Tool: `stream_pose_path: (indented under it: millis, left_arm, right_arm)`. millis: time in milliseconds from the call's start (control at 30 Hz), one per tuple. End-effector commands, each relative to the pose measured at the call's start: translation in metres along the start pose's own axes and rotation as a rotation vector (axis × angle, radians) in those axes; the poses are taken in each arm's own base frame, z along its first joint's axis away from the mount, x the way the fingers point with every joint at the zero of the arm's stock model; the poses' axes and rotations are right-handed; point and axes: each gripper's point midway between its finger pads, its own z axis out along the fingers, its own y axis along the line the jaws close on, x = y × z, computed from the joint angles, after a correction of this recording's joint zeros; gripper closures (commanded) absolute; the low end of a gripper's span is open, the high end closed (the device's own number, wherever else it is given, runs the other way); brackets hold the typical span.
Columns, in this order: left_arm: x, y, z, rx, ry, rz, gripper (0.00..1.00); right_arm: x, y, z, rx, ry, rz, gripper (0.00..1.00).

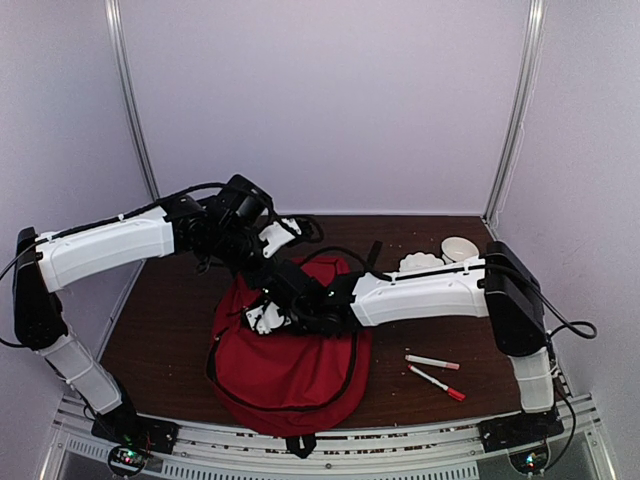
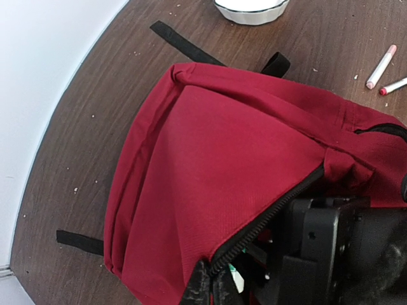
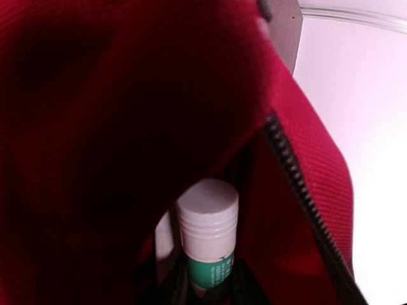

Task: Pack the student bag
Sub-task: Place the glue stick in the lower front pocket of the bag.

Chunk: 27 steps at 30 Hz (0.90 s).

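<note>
Found student bag [image 1: 285, 365] flat on table [image 1: 170, 320], zip part open. Pinching its zip edge w/ left gripper [image 2: 210, 286], jaws tight together on fabric. Glue stick [image 3: 206, 229] at right gripper [image 3: 200, 289] inside bag opening, jaws opening. Spotted 2 markers [image 1: 432, 361] just right of bag, bowl [image 1: 459, 247] behind-right.

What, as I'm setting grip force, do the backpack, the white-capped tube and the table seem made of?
Backpack: woven fabric, matte; a fine weave and soft folds show. Tube: likely plastic, smooth, with a ribbed white cap and green label. Table: dark wood grain, matte; solid wood or laminate can't be told.
</note>
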Motion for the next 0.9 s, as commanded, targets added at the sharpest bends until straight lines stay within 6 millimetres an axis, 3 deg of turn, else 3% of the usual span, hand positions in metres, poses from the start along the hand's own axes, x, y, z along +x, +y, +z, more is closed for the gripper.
stream_pose_path:
  millis: [0, 100, 433, 667, 700, 867]
  left_arm:
    - [-0.019, 0.007, -0.01, -0.021, -0.062, -0.007, 1.0]
    - [-0.019, 0.008, -0.01, -0.021, -0.063, -0.008, 1.0]
    - [-0.019, 0.008, -0.01, -0.02, -0.062, -0.008, 1.0]
    - [-0.018, 0.007, -0.009, -0.018, -0.059, -0.008, 1.0]
    - [-0.018, 0.007, -0.008, -0.018, -0.057, -0.008, 1.0]
    - [-0.017, 0.007, -0.007, -0.017, -0.056, -0.008, 1.0]
  right_arm:
    - [0.008, -0.022, 0.011, 0.092, 0.055, 0.053, 0.72]
    - [0.009, -0.027, 0.008, 0.113, 0.049, 0.079, 0.58]
    - [0.003, -0.019, -0.02, 0.067, -0.034, 0.093, 0.55]
    - [-0.01, -0.011, -0.058, 0.033, -0.101, 0.123, 0.54]
    - [-0.012, -0.005, -0.074, -0.017, -0.131, 0.139, 0.54]
    - [-0.013, 0.021, -0.111, -0.185, -0.217, 0.155, 0.57]
